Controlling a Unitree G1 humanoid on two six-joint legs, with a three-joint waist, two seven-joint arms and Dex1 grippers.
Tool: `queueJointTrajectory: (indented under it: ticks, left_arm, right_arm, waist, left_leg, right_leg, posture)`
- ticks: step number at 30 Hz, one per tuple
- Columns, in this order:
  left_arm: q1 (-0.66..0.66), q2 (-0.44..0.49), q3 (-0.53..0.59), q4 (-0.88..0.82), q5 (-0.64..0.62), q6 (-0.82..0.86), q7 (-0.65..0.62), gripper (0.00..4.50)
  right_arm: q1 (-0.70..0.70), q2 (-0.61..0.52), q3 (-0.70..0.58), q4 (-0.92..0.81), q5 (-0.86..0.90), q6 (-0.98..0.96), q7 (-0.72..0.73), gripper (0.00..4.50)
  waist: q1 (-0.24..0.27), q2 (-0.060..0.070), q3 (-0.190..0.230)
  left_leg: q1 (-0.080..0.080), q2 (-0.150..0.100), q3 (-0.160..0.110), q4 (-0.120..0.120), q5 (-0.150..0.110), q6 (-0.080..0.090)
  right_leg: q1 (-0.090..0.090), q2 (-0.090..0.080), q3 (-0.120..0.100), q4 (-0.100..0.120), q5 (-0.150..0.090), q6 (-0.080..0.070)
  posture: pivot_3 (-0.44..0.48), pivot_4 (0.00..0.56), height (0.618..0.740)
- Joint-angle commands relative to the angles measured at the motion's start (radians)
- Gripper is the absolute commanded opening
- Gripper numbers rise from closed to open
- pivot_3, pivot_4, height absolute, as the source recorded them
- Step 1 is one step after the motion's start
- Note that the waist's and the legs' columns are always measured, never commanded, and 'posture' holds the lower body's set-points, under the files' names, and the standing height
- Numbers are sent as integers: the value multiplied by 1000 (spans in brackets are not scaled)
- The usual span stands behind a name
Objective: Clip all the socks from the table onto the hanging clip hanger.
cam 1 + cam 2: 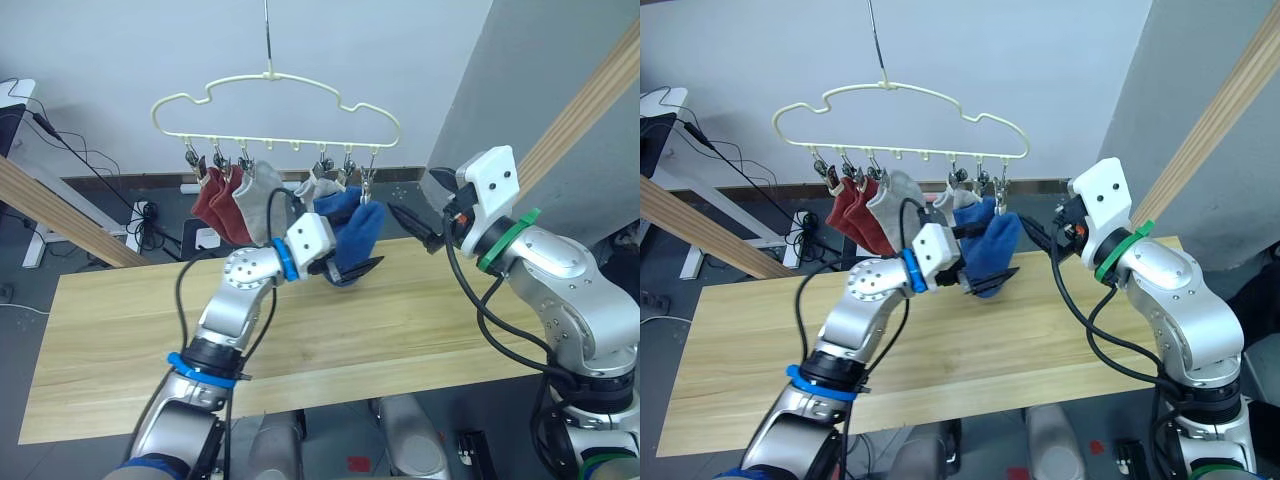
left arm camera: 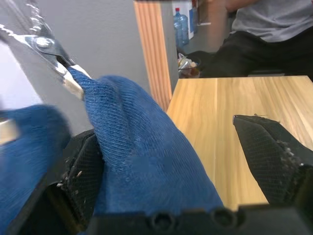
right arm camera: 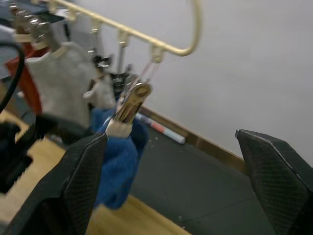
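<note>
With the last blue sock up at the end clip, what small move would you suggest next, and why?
Probably draw the left gripper down and away. Its fingers are open, the blue sock is already pinched in the end clip, and the table has no socks left. The right gripper is open beside it.

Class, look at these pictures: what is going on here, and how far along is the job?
A two-armed robot is clipping socks onto a yellow clip hanger. Red, grey and blue socks already hang from it, and the table shows no socks. The left gripper is open around the last blue sock, which the end clip already grips. The right gripper waits open beside that clip. The job looks nearly finished.
</note>
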Motion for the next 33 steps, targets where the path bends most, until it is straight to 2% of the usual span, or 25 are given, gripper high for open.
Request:
queueJointTrajectory:
  ticks: [1, 3, 9, 13, 18, 21, 24, 29, 33]
  left_arm:
    - [31, 35, 49, -119, -67, 56, -9, 4500]
    - [45, 37, 68, -148, -94, 95, 13, 4500]
    - [40, -41, 135, -173, -197, 231, 126, 4500]
    - [62, -9, 167, -195, -213, 259, 134, 4500]
    - [122, 135, 183, -257, -178, 240, 75, 4500]
    - [177, 274, 256, -303, -188, 304, 57, 4500]
    - [207, 366, 305, -317, -190, 372, 73, 4500]
    - [258, 476, 411, -300, -221, 424, 46, 4500]
    - [270, 510, 466, -250, -242, 444, 35, 4500]
  right_arm:
    - [6, -31, -4, -31, 16, -52, 53, 4455]
    - [8, -39, -4, -20, 15, -67, 67, 4455]
    - [3, -44, 20, 0, -3, -100, 76, 4455]
    - [15, -63, 17, -11, 4, -107, 95, 4455]
    - [29, -118, -7, 2, 18, -134, 153, 4455]
    - [33, -179, -35, 43, 19, -173, 222, 4455]
    - [41, -229, -59, 81, 31, -212, 288, 4455]
    - [50, -314, -100, 153, 47, -283, 404, 4455]
    - [49, -356, -113, 219, 35, -339, 449, 4455]
  waist:
    - [1, 0, 0]
    - [4, 0, 0]
    - [23, 0, 0]
    - [24, 0, 0]
    - [24, 0, 0]
    - [25, 0, 0]
    - [30, 0, 0]
    - [35, 0, 0]
    - [41, -1, -3]
  left_leg:
    - [0, 0, 0, 0, 0, 0]
    - [0, 0, 0, 0, 0, 0]
    - [0, 0, 0, 0, 0, 0]
    - [0, 0, 0, 0, 0, 0]
    - [0, 0, 0, 0, 0, 0]
    - [0, 0, 0, 0, 0, 0]
    - [0, 1, 0, 0, 0, 0]
    - [-1, 0, 0, 0, 0, 0]
    - [0, 1, 0, 0, 0, 0]
  right_leg:
    - [0, 0, 0, 0, 0, 0]
    - [0, 0, 0, 0, 0, 0]
    - [0, 0, 0, 0, 0, 0]
    - [0, 0, 0, 0, 0, 0]
    - [0, 0, 0, -1, 0, 0]
    - [0, 0, 0, -1, 0, 0]
    - [0, 0, -1, -1, 0, 0]
    - [0, -1, -1, -1, 0, 0]
    - [0, -1, -1, -1, 0, 0]
  posture:
    - [-222, 312, 740]
    - [-210, 309, 740]
    - [-207, 307, 740]
    - [-217, 302, 740]
    - [-203, 288, 740]
    - [-182, 282, 740]
    - [-161, 271, 740]
    - [-135, 243, 740]
    - [-126, 226, 740]
